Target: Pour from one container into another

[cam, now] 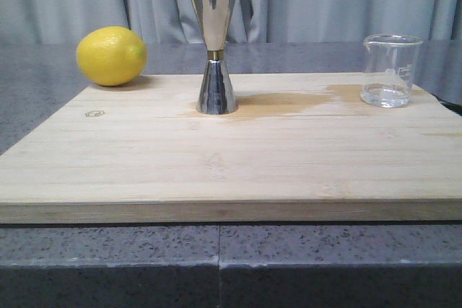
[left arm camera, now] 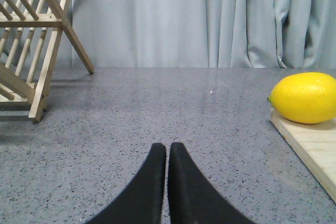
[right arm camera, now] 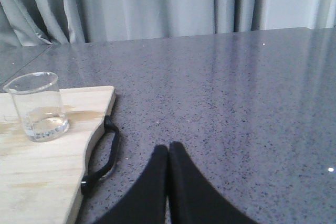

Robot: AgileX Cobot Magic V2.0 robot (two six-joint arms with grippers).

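Both hands empty; beaker [cam: 390, 71] holds little clear liquid, jigger [cam: 214, 47] contents unseen.

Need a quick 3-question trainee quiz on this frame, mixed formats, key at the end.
1. True or false: the beaker stands to the right of the jigger in the front view.
2. Which item sits at the board's far-left corner? A) lemon B) drying rack C) beaker
3. Fill in: both the left gripper and the right gripper have their jaws ____.

Key: 1 true; 2 A; 3 shut
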